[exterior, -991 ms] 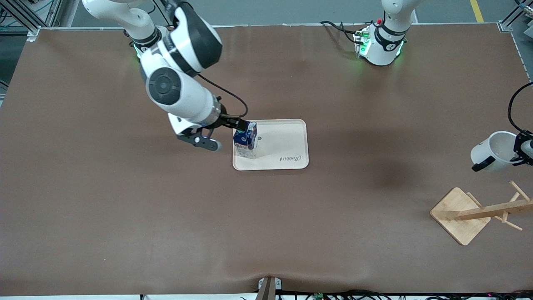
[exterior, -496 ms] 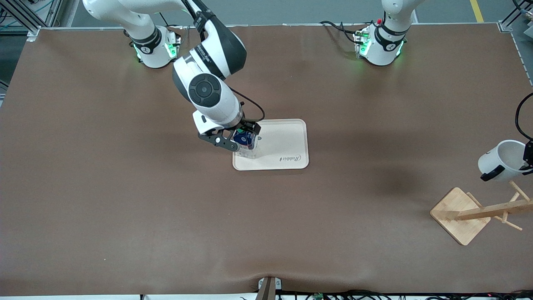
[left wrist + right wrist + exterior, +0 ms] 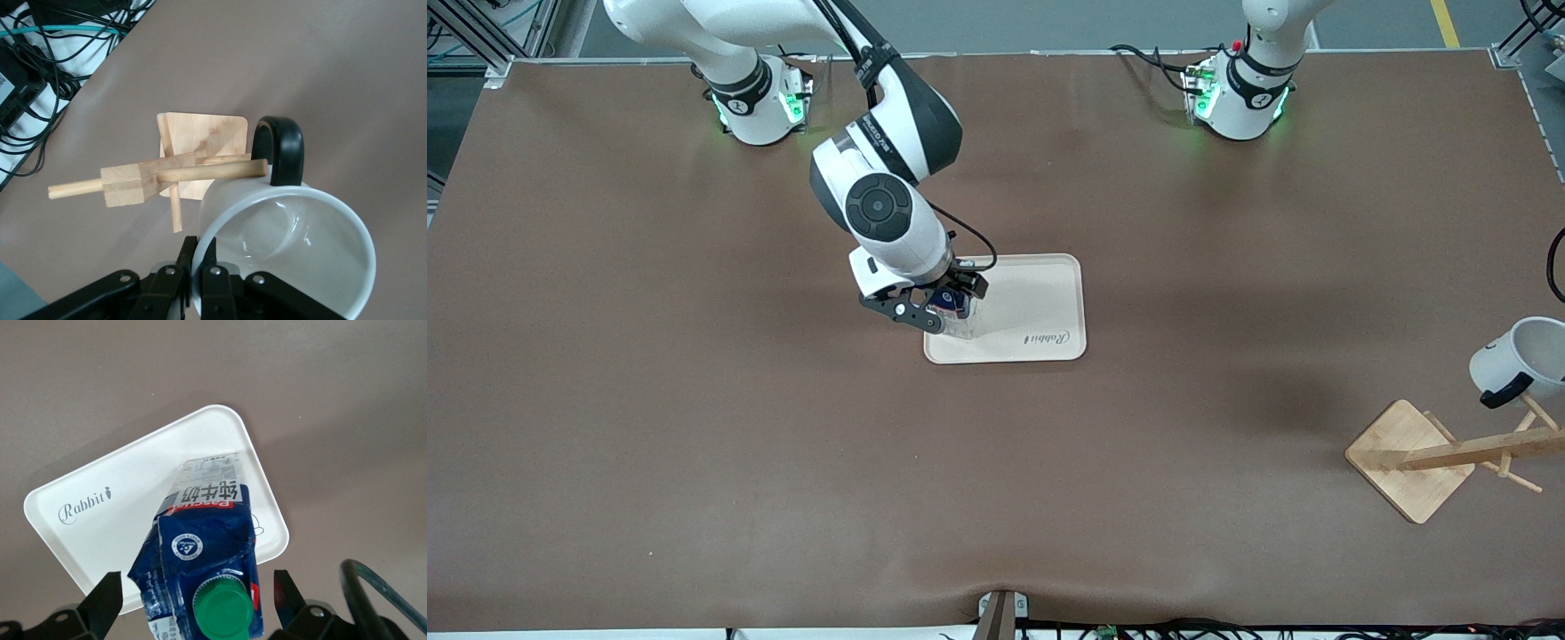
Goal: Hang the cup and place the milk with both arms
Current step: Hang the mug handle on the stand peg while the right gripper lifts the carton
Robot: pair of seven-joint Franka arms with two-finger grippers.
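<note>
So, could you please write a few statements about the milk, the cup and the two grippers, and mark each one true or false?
1. The milk stands on the tray. True.
2. The right gripper is shut on the milk. False: its fingers stand apart from the carton.
3. The left gripper grips the cup by its rim. True.
4. The cup stands on the table. False: it is in the air by the rack.
</note>
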